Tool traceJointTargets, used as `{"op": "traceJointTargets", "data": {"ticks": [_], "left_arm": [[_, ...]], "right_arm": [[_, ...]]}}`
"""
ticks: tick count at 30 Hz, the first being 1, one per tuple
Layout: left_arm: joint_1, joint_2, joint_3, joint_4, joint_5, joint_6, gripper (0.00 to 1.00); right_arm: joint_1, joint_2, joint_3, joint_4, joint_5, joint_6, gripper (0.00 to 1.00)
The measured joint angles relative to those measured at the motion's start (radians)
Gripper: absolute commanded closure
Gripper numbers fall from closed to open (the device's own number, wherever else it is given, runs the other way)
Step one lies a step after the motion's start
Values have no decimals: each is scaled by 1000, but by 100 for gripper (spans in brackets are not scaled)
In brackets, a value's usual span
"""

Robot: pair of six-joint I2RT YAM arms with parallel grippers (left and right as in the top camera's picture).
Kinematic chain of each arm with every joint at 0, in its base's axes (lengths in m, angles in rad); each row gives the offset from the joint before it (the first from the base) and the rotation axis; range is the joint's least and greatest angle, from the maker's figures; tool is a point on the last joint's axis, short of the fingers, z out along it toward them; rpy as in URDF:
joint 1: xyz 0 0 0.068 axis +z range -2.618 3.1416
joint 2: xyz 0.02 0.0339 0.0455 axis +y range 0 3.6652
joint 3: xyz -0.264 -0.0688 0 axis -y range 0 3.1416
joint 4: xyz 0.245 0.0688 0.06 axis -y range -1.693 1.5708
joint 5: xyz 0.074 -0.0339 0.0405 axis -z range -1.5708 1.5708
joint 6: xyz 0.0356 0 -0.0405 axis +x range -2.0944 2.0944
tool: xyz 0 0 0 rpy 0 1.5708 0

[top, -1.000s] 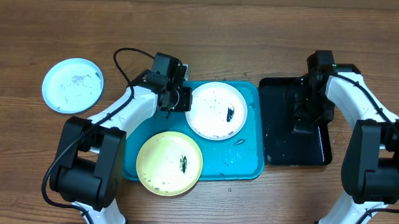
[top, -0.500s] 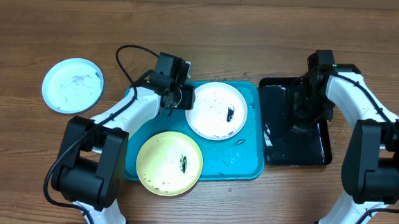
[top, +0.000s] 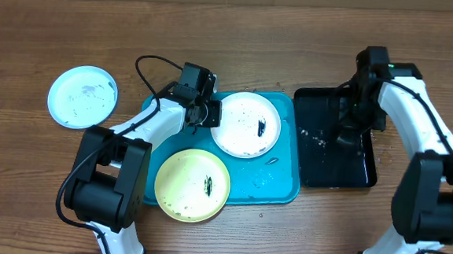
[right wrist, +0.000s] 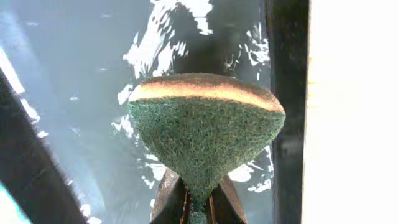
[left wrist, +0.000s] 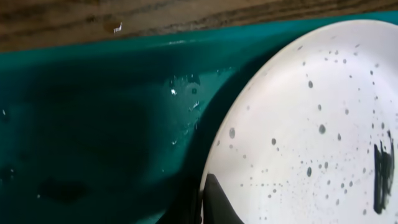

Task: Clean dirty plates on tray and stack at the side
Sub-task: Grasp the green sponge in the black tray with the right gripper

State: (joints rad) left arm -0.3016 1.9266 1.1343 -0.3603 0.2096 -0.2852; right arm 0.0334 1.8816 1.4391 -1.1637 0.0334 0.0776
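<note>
The white plate lies in the far half of the blue tray, and the left jaws are shut at its left rim. The left wrist view shows one dark finger lying over the speckled edge, so the plate looks pinched rather than merely touched. Being round, the plate has no long axis; it spreads away to the right of those jaws, toward the black tray, with a dark smear right of its middle. The right jaws are closed on a green sponge, squeezed at its base, over the wet floor of the black tray and well apart from the plate. The left arm is therefore the nearer one, and the sponge would have to travel leftward over both tray rims to reach the smear. The yellow plate, also smeared, sits at the blue tray's near left corner and overhangs the rim. The mint plate lies alone on the bench, left of the tray.
</note>
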Motion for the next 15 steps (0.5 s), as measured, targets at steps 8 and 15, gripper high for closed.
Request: {"op": "traceJointTargets", "data": {"ticks": [8,15], "left_arm": [[0,0,0,-20,104,-35,75],[0,0,0,40,94,-38,96]], "right_arm": [[1,-14,2,-40,-51,-11,96],[20,-14,2,-51,-64,-26,96]]}}
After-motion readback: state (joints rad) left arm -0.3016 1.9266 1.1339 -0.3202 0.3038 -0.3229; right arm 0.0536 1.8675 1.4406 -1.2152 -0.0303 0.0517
